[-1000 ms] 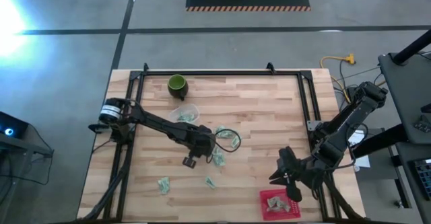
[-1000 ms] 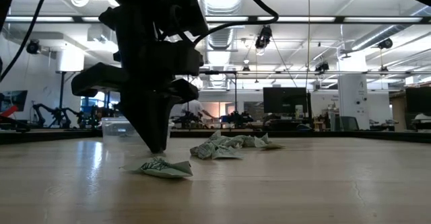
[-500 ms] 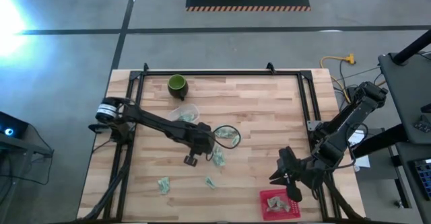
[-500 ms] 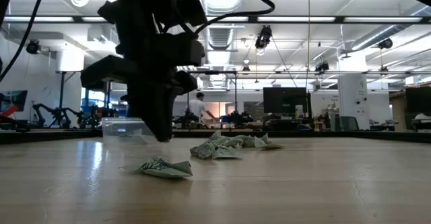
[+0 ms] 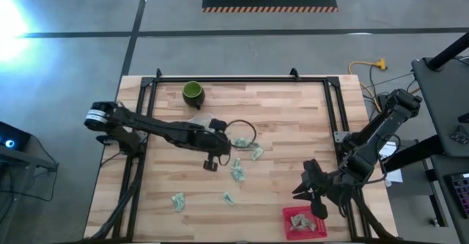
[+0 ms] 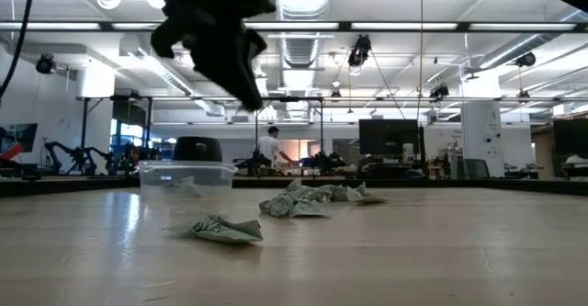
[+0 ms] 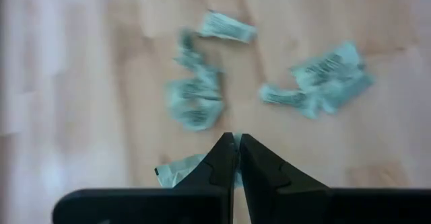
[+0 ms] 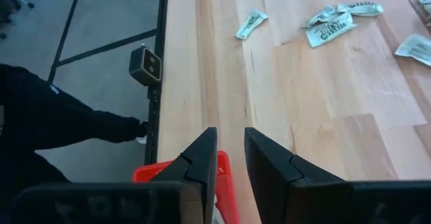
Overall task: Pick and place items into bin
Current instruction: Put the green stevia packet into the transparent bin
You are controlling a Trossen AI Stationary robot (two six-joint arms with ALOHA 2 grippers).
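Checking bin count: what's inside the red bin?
The red bin holds a few pale packets in the high view. An exact count isn't readable, and anything underneath them is covered.

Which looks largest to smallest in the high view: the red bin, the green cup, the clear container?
1. red bin, clearly largest
2. clear container and green cup: they look about alike, so I do not rank them.
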